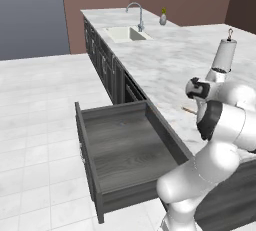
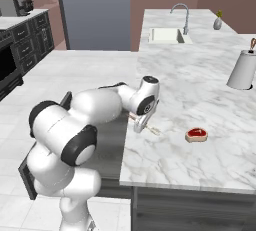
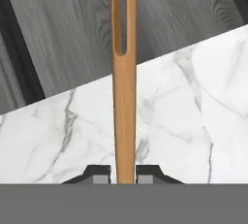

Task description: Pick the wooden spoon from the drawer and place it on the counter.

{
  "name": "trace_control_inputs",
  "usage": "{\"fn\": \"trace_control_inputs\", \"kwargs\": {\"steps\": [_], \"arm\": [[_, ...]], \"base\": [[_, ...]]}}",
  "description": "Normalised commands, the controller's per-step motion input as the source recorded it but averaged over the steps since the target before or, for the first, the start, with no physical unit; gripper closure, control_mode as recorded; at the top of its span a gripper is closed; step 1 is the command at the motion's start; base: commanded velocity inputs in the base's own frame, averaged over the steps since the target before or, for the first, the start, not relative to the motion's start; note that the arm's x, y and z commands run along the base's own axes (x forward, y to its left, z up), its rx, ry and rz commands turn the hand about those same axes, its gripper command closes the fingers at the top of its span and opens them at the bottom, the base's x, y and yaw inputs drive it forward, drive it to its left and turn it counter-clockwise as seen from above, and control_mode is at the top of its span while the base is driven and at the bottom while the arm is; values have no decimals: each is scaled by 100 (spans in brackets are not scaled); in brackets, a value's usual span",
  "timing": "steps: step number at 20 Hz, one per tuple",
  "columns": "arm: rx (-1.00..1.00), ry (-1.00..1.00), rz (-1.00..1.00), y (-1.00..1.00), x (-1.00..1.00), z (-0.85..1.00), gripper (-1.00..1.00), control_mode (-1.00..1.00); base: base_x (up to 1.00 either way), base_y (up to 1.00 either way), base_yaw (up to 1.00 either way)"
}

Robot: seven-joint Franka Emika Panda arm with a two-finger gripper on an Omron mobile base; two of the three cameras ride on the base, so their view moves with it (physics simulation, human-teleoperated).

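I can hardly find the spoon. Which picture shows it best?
The hand view: the spoon runs up the middle, its handle pinched in the shut gripper, over the counter edge. The right base view shows a thin sliver; the left, a small stub.

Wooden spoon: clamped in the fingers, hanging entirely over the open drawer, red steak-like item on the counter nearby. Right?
Not entirely over the drawer. In the hand view the wooden spoon is clamped between the fingers, but most of its handle lies over the counter; just its slotted end reaches over the drawer. The drawer is open, and the red item sits on the counter nearby.
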Motion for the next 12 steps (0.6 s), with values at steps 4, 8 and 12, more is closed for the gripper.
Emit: {"fn": "trace_control_inputs", "kwargs": {"steps": [4, 8, 12], "arm": [[-1, -1, 0, -23, -11, -100, 100, -100], [-6, -11, 0, -11, -8, -95, 100, -100], [-9, -18, -1, -1, 0, -52, -100, -100]], "base": [[0, 0, 0], [0, 0, 0], [0, 0, 0]]}}
